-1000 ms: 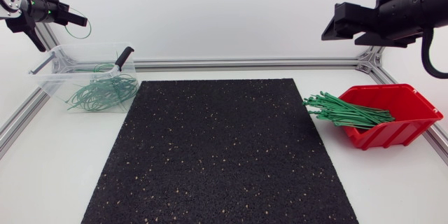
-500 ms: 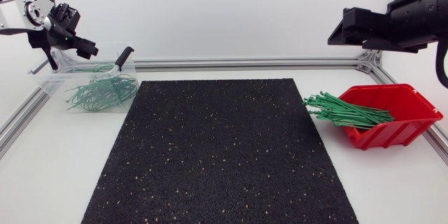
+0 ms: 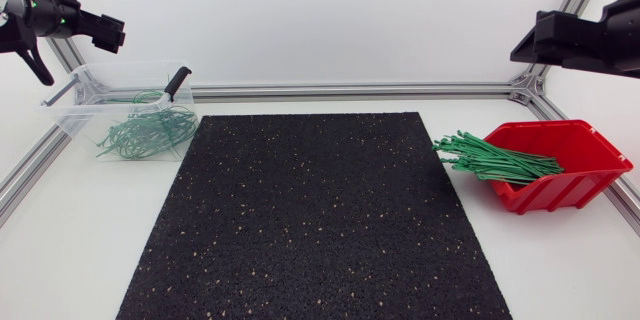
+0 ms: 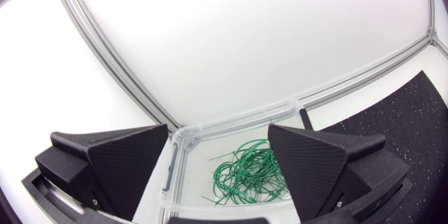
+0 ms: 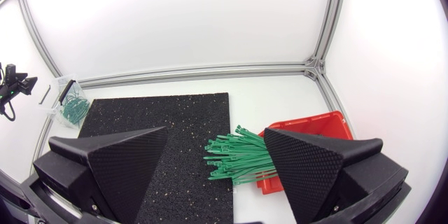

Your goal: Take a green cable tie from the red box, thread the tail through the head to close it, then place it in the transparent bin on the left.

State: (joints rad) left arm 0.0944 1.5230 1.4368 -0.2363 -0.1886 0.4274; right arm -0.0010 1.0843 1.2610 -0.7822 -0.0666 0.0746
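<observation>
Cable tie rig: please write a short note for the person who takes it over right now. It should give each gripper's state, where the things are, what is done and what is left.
Left gripper: open, empty, raised above the transparent plastic bin.
Right gripper: open, empty, raised, with the red plastic box below and ahead of it.
Things: the straight green cable ties lie in a bundle that sticks out of the red box toward the black speckled mat. The closed green loops lie in the bin.
Done: several ties are closed and binned.
Left: many straight ties. Take the next one, thread it, bin it.
</observation>
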